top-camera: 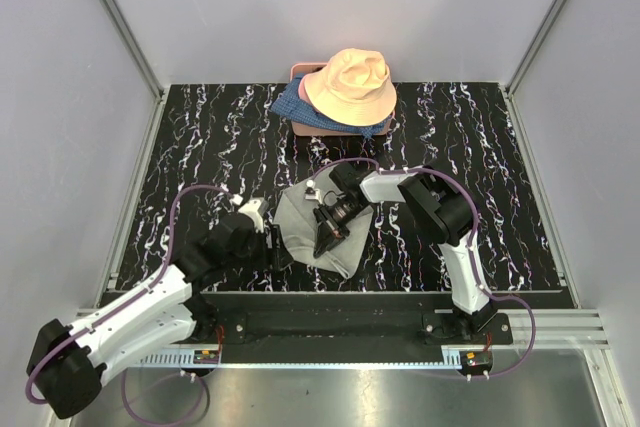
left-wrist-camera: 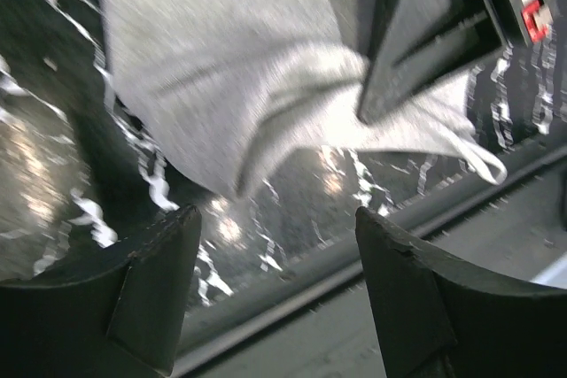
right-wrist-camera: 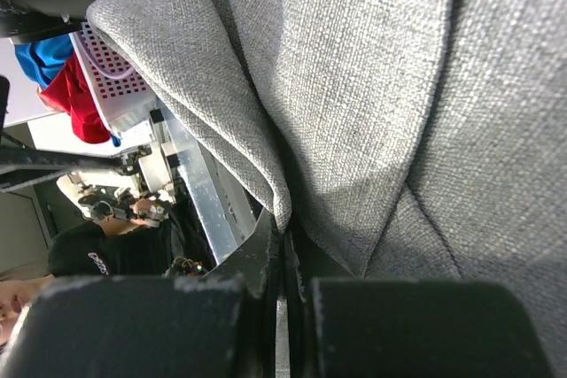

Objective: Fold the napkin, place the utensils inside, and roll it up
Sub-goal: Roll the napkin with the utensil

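From above, the napkin (top-camera: 300, 222) lies bunched on the black marbled table (top-camera: 200, 147), a little toward 6 o'clock from its middle. The right arm (top-camera: 440, 212) reaches in from 3 o'clock, and the right jaws sit over the cloth's middle, pointing toward 7 o'clock, shut on a fold of it. The left arm (top-camera: 150, 307) comes up from 7 o'clock, and the left jaws end just beside the napkin's 9 o'clock edge; from here I cannot tell whether they touch it. At the table's 12 o'clock edge a peach hat (top-camera: 350, 85) rests on blue cloth (top-camera: 290, 107), well apart from the napkin. In the left wrist view, the left jaws stand wide apart with nothing between them, one finger (left-wrist-camera: 151, 289) at 7 o'clock and the other (left-wrist-camera: 416, 298) at 5 o'clock. The napkin (left-wrist-camera: 221, 86) fills the upper half, near the fingertips but apart from them, and its lowest fold seems to hang clear of the shiny table (left-wrist-camera: 53, 157). At 1 o'clock the dark right jaws pinch the cloth, which puckers around them. In the right wrist view, the right jaws at 6 o'clock are closed to a thin seam, and an edge of the napkin (right-wrist-camera: 354, 86) runs down into that seam, gripped there. Grey weave covers the middle and right of the frame in creased folds. At 9 o'clock, beyond the cloth, a white perforated basket (right-wrist-camera: 115, 86) shows.
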Controlling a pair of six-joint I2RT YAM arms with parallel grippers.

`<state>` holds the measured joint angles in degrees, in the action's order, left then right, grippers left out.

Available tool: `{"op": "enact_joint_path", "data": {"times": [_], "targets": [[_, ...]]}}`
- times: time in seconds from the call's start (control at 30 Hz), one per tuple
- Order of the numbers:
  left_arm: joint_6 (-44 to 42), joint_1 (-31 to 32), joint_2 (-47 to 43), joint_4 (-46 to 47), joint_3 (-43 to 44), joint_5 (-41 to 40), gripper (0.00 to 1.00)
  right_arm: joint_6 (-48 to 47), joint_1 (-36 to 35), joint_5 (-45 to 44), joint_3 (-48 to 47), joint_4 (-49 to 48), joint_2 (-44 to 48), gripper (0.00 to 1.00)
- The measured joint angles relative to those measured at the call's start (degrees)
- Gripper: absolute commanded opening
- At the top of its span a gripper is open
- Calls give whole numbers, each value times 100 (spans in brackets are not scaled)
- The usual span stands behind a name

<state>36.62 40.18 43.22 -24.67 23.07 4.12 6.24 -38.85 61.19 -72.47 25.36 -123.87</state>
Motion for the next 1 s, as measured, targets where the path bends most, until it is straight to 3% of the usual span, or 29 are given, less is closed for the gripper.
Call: {"op": "enact_joint_path", "data": {"times": [0.23, 0.43, 0.67, 1.0], "targets": [[525, 98, 109, 66, -192, 614, 78, 2, 26, -2, -11, 4, 0, 0], [863, 114, 144, 1025, -562, 852, 78, 0, 26, -2, -11, 4, -35, 0], [975, 111, 612, 2098, -619, 734, 77, 2, 33, -2, -20, 4, -81, 0], [791, -188, 748, 2688, -739, 391, 75, 4, 35, -7, -26, 22, -83, 0]]}}
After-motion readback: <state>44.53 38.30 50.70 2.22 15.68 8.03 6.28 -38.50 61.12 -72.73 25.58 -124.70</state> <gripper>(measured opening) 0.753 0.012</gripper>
